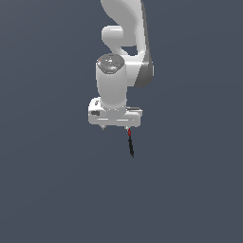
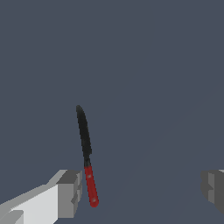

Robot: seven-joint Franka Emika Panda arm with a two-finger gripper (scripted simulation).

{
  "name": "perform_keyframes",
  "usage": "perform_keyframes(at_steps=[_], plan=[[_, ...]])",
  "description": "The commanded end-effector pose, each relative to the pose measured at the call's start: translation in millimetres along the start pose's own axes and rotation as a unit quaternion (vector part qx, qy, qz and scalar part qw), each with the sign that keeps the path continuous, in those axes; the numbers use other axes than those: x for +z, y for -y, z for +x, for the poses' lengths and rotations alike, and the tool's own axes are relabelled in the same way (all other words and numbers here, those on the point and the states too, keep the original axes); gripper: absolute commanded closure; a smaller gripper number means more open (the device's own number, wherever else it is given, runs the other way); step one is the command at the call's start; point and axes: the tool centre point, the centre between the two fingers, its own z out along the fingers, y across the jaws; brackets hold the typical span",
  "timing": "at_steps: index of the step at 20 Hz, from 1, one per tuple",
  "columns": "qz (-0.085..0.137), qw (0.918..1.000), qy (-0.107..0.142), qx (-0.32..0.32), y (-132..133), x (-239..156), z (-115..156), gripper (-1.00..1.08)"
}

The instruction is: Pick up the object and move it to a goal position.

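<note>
A plain slate-grey ground (image 1: 47, 190) lies under and all round the hand, unmarked and even in tone in both views, filling each picture from edge to edge, with no line or seam anywhere to tell floor from backdrop.

The exterior view sat off the arm (image 1: 121, 57), facing it from a moderate way back, so the wrist and the gripper (image 1: 115, 127) filled the middle of the picture with plain grey all round. The wrist view rode on the arm and looked out past the fingers (image 2: 70, 192), much closer in, with one finger at each side edge of the picture. Both views caught the knife (image 1: 131, 144): tiny below the gripper from outside, big and just beside one finger up close (image 2: 86, 153). The grey ground showed in both too.
</note>
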Motion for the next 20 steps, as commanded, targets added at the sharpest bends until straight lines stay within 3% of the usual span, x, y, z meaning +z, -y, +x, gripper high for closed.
perform_keyframes(at_steps=[1,10,20], plan=[[0.0,1.0,0.0,0.0,0,0,0,-0.92],[-0.012,0.9998,-0.001,-0.015,-13,-4,5,-0.92],[-0.011,0.9998,-0.002,-0.017,-11,0,4,-0.92]])
